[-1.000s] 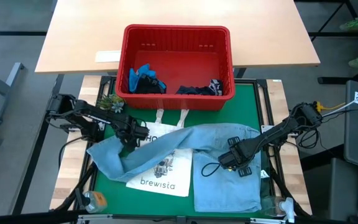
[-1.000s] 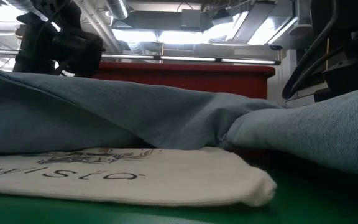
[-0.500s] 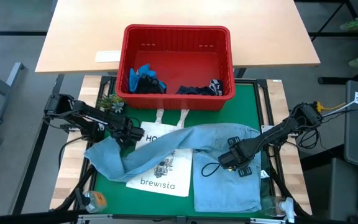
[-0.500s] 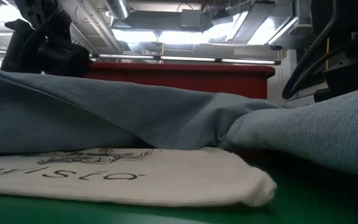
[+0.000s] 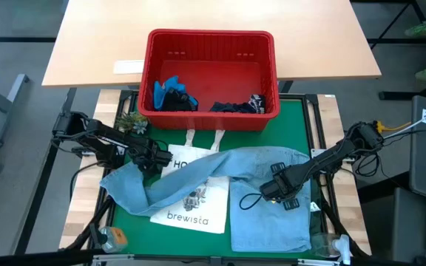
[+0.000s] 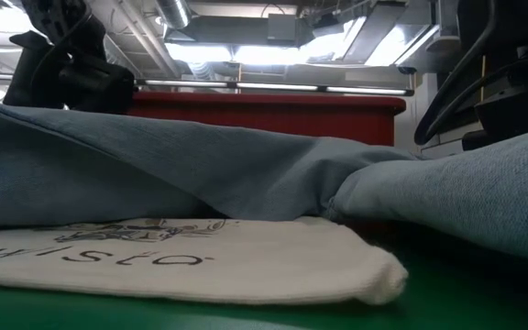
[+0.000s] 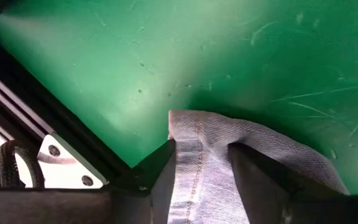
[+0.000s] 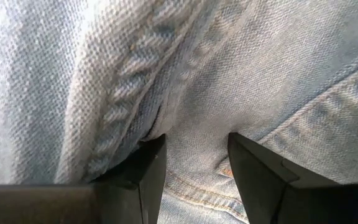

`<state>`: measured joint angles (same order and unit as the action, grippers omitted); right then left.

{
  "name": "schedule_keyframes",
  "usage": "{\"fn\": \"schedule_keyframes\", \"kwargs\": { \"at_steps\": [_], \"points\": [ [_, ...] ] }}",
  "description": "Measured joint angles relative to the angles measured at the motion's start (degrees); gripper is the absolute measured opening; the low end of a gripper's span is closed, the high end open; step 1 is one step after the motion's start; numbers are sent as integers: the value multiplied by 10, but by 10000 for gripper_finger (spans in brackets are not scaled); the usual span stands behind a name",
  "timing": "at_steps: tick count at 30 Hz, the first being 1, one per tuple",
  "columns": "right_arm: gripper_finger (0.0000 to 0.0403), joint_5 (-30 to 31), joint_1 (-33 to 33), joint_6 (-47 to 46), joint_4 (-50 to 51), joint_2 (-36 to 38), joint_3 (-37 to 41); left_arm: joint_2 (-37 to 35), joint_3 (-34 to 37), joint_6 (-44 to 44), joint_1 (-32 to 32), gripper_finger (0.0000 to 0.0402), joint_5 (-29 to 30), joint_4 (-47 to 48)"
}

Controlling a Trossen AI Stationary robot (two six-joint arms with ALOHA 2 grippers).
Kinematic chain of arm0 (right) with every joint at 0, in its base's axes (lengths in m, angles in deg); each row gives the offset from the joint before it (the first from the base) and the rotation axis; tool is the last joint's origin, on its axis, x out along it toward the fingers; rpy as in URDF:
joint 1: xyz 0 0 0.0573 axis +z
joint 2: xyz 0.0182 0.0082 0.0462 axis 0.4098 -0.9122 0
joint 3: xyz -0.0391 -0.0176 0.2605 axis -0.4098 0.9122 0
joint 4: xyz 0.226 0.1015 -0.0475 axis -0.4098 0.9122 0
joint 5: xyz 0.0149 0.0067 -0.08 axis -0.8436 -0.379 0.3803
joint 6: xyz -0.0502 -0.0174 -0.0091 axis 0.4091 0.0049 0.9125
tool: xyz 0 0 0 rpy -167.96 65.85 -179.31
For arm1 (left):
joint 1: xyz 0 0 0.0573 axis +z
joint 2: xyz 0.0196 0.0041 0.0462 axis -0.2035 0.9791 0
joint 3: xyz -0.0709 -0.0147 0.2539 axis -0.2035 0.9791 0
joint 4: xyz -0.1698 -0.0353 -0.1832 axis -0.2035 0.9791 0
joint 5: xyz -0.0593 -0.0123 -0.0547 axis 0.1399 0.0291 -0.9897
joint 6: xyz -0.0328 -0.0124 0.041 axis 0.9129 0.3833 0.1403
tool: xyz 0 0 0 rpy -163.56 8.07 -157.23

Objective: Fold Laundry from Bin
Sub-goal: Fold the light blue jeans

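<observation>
2 grippers are on the light blue denim jeans (image 5: 220, 185), which lie spread over the green mat (image 5: 302, 125) and partly over the white tote bag (image 5: 191, 207). The left gripper (image 5: 152, 157) sits at the jeans' leg end; in its wrist view a hemmed edge of denim (image 7: 197, 168) lies between its 2 fingers (image 7: 160, 171), which are closing on that cloth, with bare green mat just beyond the fingertips and the black table frame (image 7: 55, 124) near that side. The right gripper (image 5: 278, 185) presses down on the jeans, its fingers (image 8: 260, 168) apart with a seam fold between them; whether they pinch the cloth I cannot tell. Between the 2 grippers the leg runs as a raised ridge across the tote. Beyond both grippers, at the mat's far edge, stands the red bin (image 5: 209, 41), holding a bright blue garment (image 5: 170, 90) and a dark one (image 5: 239, 106). Open mat shows between the right gripper and the bin.
</observation>
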<state>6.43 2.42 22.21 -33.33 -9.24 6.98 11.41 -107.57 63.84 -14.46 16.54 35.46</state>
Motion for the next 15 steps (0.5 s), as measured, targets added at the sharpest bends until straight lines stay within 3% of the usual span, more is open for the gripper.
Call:
{"fn": "schedule_keyframes", "kwargs": {
  "at_steps": [11,15],
  "points": [
    [175,0,0,0,-1,0,0,6,-26,-18,0,12,-19,31],
    [175,0,0,0,-1,0,0,5,-67,-15,-1,7,-27,85]
  ]
}}
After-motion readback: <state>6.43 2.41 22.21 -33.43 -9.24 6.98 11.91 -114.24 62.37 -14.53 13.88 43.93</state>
